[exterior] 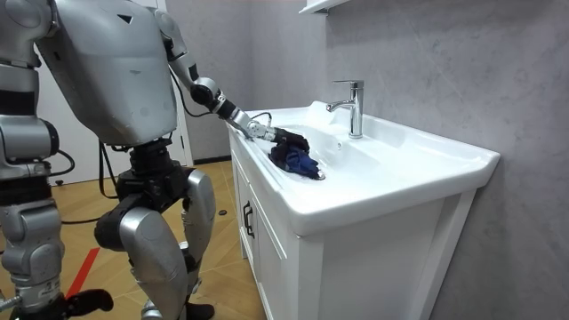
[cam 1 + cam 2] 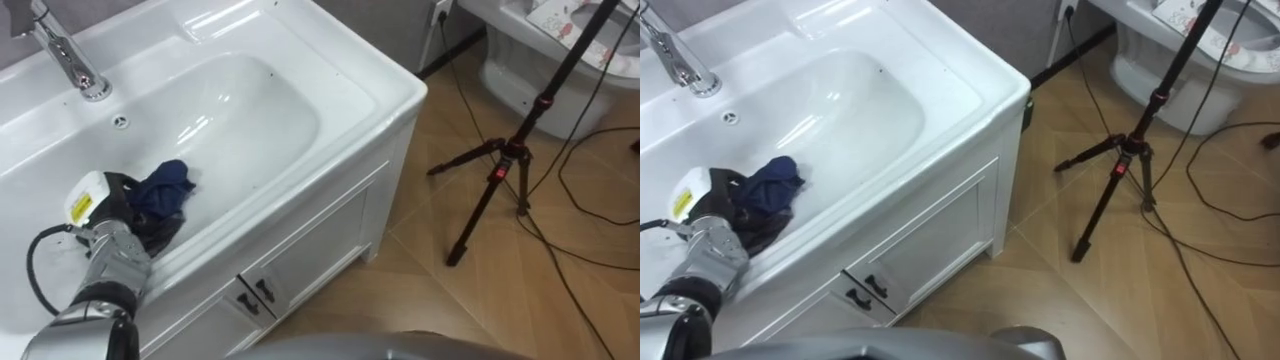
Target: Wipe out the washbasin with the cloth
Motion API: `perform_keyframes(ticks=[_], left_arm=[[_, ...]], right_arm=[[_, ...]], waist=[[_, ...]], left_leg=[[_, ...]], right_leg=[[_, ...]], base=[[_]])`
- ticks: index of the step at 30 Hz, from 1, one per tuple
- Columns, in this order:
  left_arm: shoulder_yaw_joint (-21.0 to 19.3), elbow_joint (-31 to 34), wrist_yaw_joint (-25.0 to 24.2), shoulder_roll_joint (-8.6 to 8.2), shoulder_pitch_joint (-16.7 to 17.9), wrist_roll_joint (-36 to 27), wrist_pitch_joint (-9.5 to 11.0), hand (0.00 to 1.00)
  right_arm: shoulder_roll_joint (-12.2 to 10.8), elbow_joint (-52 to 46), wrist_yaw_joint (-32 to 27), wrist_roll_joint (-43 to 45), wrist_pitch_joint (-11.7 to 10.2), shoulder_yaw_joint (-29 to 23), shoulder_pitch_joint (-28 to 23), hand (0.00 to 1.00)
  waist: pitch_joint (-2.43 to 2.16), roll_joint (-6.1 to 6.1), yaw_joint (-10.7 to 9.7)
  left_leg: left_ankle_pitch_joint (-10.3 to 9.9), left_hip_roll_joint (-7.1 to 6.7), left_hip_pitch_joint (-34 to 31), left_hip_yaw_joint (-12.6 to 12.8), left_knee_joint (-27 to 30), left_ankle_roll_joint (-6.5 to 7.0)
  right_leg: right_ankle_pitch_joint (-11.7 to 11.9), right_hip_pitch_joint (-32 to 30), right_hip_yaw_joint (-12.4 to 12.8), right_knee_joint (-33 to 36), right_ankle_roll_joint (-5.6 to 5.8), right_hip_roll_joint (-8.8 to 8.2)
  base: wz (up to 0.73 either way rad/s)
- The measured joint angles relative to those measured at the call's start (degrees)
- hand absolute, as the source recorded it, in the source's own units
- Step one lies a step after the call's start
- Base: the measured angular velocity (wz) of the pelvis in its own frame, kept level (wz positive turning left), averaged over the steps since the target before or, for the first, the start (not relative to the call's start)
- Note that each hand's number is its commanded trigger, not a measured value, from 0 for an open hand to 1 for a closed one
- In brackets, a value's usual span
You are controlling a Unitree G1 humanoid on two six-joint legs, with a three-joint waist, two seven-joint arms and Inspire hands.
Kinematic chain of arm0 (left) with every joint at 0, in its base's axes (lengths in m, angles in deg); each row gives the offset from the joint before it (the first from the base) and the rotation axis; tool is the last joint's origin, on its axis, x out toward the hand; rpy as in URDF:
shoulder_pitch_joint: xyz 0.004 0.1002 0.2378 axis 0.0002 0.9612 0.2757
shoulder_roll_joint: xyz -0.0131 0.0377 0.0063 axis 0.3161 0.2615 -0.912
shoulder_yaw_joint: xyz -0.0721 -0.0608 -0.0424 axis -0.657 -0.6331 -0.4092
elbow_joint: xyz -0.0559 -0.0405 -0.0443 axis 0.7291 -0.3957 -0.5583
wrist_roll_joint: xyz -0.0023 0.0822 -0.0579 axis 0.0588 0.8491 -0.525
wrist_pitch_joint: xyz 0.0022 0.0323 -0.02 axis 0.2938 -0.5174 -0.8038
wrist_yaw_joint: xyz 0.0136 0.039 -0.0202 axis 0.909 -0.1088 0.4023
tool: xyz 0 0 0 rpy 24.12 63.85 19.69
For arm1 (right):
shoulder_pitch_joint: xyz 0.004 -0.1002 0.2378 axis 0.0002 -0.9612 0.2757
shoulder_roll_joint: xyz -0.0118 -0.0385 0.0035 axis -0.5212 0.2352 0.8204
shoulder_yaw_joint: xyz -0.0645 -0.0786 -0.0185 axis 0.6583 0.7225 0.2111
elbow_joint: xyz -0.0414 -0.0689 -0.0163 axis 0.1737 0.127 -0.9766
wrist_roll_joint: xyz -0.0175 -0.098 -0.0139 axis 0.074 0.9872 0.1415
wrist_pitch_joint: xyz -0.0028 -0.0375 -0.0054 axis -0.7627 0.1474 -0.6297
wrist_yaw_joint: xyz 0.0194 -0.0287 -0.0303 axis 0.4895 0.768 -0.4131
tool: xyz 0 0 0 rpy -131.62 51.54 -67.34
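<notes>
Fingers of left hand clutch blue cloth in basin; eye views show tripod.

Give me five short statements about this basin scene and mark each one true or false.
1. A dark blue cloth lies inside the basin. True.
2. Water is running from the faucet. False: no stream shows below the spout.
3. The robot's left hand is at the cloth, near the basin's front wall. True.
4. The cabinet doors under the basin hang open. False: both are closed.
5. A tripod stands on the floor to the robot's right of the cabinet. True.
</notes>
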Motion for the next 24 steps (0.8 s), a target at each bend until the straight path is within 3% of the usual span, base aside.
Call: perform_keyframes(ticks=[5,7,13,24], left_arm=[[-2.51,1.04,1.03,1.97,2.16,5.07,0.01,1.00],[-2.72,1.57,0.67,2.88,2.36,6.11,0.01,1.00],[-2.63,8.53,-1.77,4.56,5.15,7.70,-0.03,1.00],[-1.88,9.73,-1.54,4.93,5.39,8.77,-0.16,1.00]], right_arm=[[1.60,0.10,0.53,-0.19,0.00,-3.14,0.02,0.00],[2.48,0.12,1.14,-0.38,-0.03,-3.13,-0.10,0.00],[3.74,0.03,1.26,-0.66,-0.74,-3.11,0.23,0.00],[3.69,0.07,1.21,-2.40,-0.55,-3.02,-0.13,0.00]], waist=[[-0.04,0.44,0.72],[0.00,0.58,0.96],[0.05,0.96,1.48],[0.06,1.22,1.38]], left_leg=[[0.03,0.04,-0.13,-2.58,0.05,-0.02],[0.04,0.01,-0.34,-4.90,0.17,-0.04],[0.05,-0.02,-1.36,-7.63,0.22,-0.06],[0.41,-0.06,-2.39,-8.09,0.23,-0.60]], right_leg=[[-0.25,0.27,-0.78,-0.70,-0.34,-0.01],[-0.25,0.86,-1.50,-0.78,-0.46,-0.11],[-0.28,0.72,-3.73,-1.38,-0.61,-0.49],[-0.50,0.65,-5.54,-1.80,-0.92,-0.85]], base=[[0.10],[0.13],[0.21],[0.08]])
